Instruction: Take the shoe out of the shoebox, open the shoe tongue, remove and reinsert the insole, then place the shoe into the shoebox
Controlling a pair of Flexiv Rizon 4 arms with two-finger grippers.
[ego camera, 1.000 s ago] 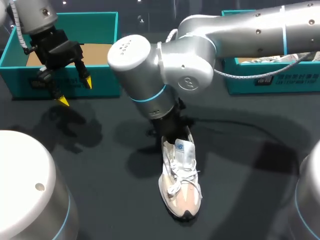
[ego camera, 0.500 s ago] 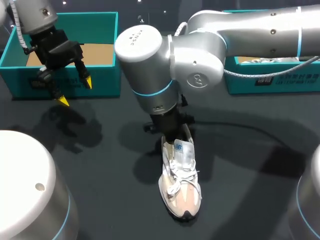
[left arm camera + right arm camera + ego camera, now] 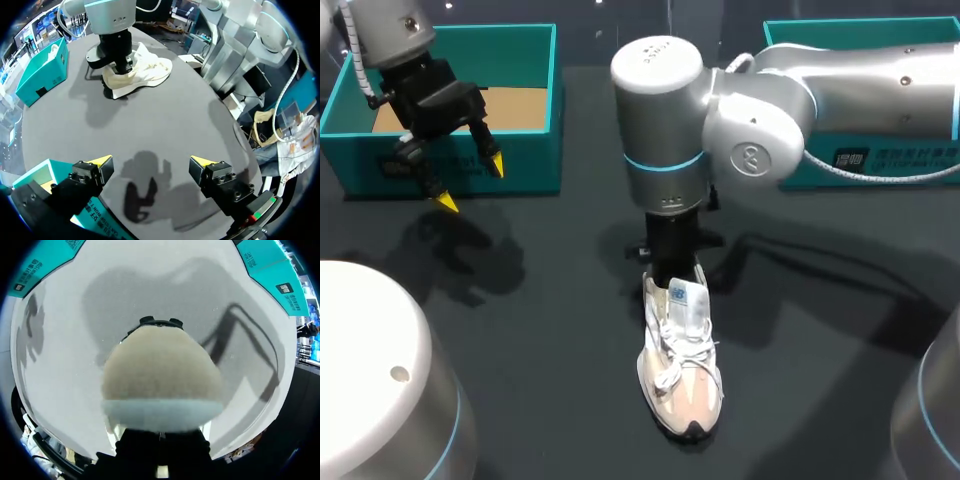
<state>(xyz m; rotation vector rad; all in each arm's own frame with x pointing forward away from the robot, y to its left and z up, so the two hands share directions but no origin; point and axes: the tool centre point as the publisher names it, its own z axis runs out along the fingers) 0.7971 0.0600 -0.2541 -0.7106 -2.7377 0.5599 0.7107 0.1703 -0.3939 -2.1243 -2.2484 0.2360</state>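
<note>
A white and beige sneaker (image 3: 680, 365) lies on the dark table, toe toward the front edge, its tongue standing up. My right arm comes down straight over the heel, and its gripper (image 3: 671, 258) sits at the shoe's collar with its tips hidden. In the right wrist view the beige heel (image 3: 161, 375) fills the space ahead of the gripper; what the fingers touch is hidden. My left gripper (image 3: 470, 184) hangs open and empty by the front wall of the left teal shoebox (image 3: 525, 172). From the left wrist, the sneaker (image 3: 145, 72) lies far ahead of the open left gripper (image 3: 151, 163).
A second teal shoebox (image 3: 865, 165) stands at the back right, partly behind my right arm. The left box shows a bare brown floor. The right arm's thick elbow hangs over the table's middle.
My right arm's elbow has swung to the right, and its wrist now stands upright over the shoe's heel. The shoe and the left arm have stayed put.
</note>
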